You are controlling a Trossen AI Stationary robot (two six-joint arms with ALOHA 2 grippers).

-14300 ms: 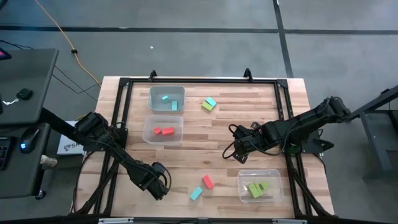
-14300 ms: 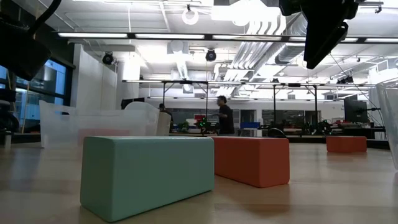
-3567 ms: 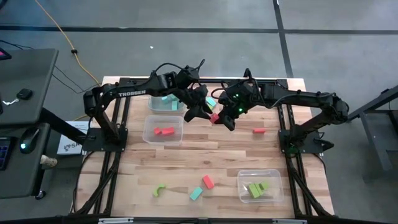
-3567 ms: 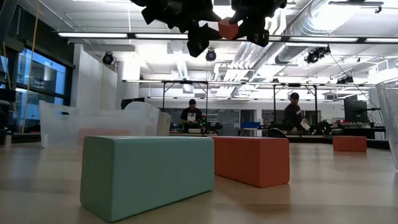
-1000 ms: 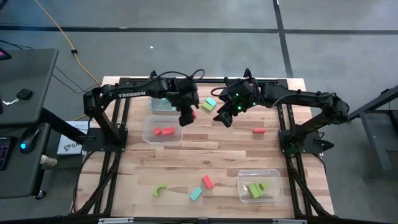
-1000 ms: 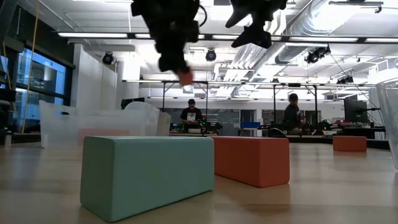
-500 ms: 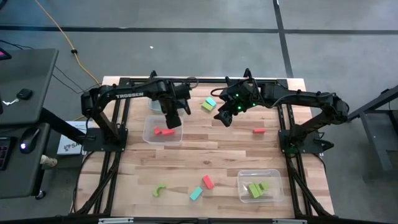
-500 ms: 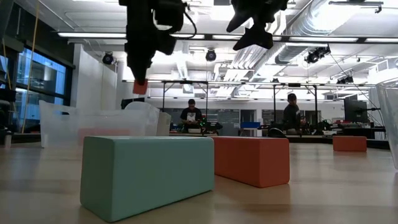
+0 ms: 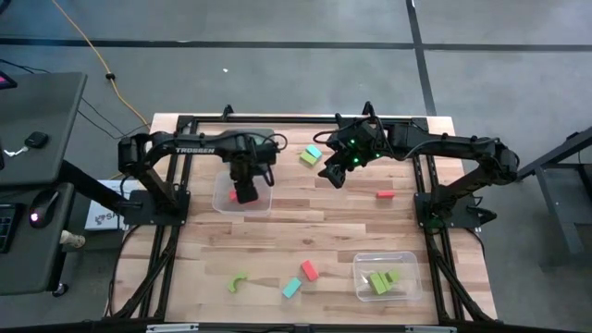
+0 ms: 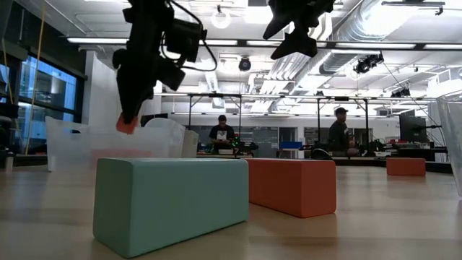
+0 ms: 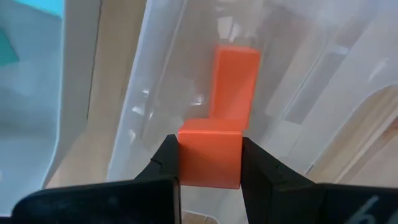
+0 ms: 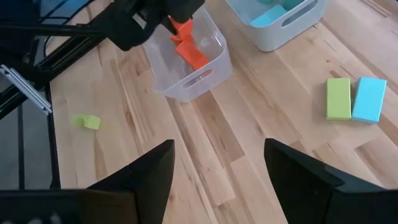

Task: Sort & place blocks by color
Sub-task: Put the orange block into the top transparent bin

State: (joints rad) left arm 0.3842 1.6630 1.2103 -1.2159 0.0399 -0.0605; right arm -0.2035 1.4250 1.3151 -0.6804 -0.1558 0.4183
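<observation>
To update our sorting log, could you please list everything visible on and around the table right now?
cyan bin: one, pale, left side; cyan blocks inside, count unclear
red bin: one, clear, beside the cyan bin; at least one red block inside
green bin: one, clear, right side; green blocks inside
loose red blocks: two, red-orange, on the table
loose cyan blocks: two, cyan, on the table
loose green block: one, yellow-green, touching a cyan block
green arch: one, yellow-green, on the table
people: two, dark clothing, room behind
left gripper: jaws shut on a held red block, over the red bin
right gripper: jaws open, empty, raised mid-table
</observation>
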